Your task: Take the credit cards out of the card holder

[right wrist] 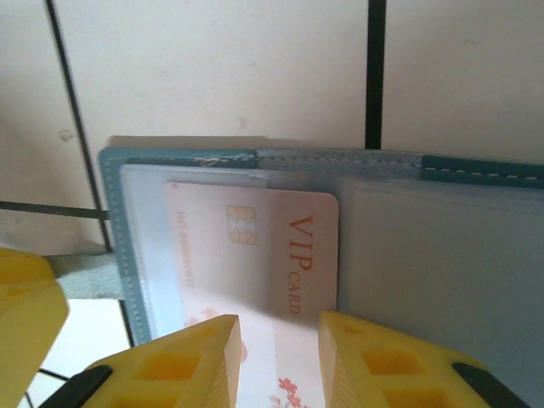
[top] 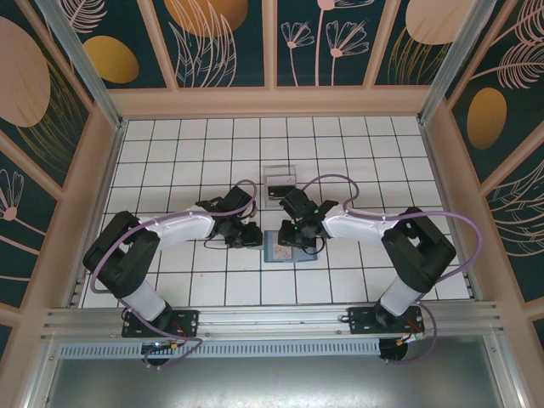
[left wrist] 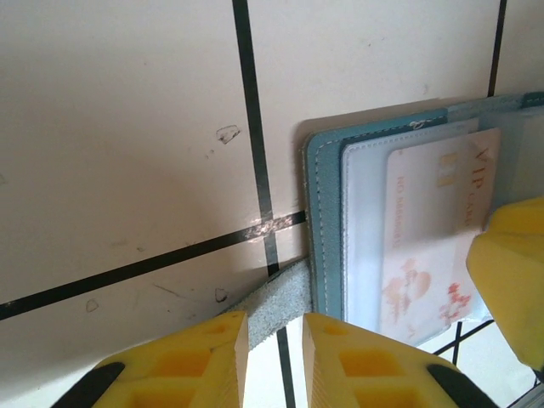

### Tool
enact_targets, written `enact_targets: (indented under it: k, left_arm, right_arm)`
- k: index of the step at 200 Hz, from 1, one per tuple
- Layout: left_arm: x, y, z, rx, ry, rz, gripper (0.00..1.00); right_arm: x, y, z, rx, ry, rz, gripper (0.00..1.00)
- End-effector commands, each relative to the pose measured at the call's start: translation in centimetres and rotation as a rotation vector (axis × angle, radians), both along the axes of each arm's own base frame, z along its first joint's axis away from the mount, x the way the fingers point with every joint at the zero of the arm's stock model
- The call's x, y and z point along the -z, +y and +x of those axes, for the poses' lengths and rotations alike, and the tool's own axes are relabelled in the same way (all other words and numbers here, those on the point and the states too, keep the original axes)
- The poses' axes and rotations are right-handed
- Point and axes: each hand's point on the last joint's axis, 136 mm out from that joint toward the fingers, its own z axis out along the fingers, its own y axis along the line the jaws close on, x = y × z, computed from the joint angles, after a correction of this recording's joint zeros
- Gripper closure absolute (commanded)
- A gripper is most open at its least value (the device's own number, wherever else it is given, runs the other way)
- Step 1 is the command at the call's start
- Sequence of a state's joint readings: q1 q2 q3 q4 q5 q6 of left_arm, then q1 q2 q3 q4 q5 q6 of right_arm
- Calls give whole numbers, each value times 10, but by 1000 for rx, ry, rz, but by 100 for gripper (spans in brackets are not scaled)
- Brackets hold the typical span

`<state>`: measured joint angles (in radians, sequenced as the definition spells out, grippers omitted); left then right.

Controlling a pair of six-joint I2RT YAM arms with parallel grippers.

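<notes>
Near the middle of the white tiled tabletop (top: 170, 161), about midway between its left and right edges and closer to the near edge than the far one, you have the flat teal bifold card holder (top: 286, 253) lying open with both panels facing up. A small clear plastic box (top: 280, 183) sits just beyond it toward the far edge. Your left gripper (top: 252, 236) is at the holder's left edge and your right gripper (top: 295, 235) is over the holder. From the left wrist, the holder's stitched blue edge (left wrist: 327, 221) lies just ahead, and a grey felt-like strip (left wrist: 272, 297) runs from that edge in under the left gripper (left wrist: 274, 319). Its yellow fingers stand a narrow gap apart, with tile showing between them. You cannot tell whether they touch the strip. From the right wrist, a whitish-pink plastic card with a chip and "VIP CARD" lettering (right wrist: 302, 246) lies flat in the clear pocket of the holder (right wrist: 476, 255), with part of it past the pocket's edge. Your right gripper (right wrist: 279, 321) has its fingers slightly apart above the card, whose face shows through the gap, so they are not clamped on it.
</notes>
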<state>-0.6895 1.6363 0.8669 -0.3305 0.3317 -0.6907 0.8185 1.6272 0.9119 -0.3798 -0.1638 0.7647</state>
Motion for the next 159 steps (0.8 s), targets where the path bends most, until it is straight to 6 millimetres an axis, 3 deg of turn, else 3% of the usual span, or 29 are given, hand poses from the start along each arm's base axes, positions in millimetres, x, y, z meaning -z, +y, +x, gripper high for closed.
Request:
enact_targets:
  k: [1, 30, 54, 73, 81, 116, 121, 159]
  left_arm:
    - [-18, -5, 7, -6, -23, -18, 76]
    - [-30, -13, 10, 3, -43, -35, 78]
    - [-35, -28, 9, 27, -44, -68, 81]
    - [-27, -38, -1, 55, -22, -69, 83]
    - [-35, -49, 4, 64, -39, -92, 84]
    - [-30, -66, -4, 102, -28, -97, 87]
    - [-18, -65, -5, 101, -7, -76, 88]
    - [-1, -62, -9, 105, 17, -56, 94]
  right_arm:
    - [-25, 8, 7, 0, -50, 74, 69]
    - [-27, 5, 7, 11, -45, 85, 70]
    - [-17, -1, 6, 23, -21, 85, 72]
    - [-11, -3, 5, 27, -7, 98, 74]
    - [-9, -3, 4, 28, 0, 107, 75]
    - [-2, -2, 1, 23, 20, 122, 77]
    - [-1, -3, 1, 25, 21, 119, 78]
    - [5, -8, 0, 33, 26, 105, 78]
